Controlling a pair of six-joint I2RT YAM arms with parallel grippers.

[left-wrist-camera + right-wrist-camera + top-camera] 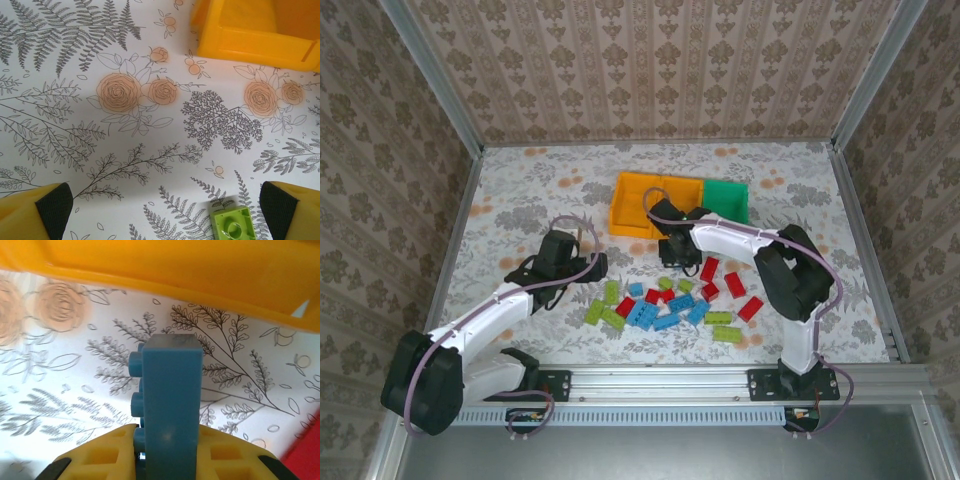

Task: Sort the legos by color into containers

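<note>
Grip confirmed: right tool [167, 457] clamped on blue lego [172, 390], held upright just beside orange-yellow container [200, 270]. Left tool [166, 207] jaws wide, holding nothing, above desk [125, 150]; lime lego [232, 226] lies between its fingertips [52, 207]

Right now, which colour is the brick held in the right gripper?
Blue. The brick, clamped in the right gripper, shows best in the right wrist view.
</note>
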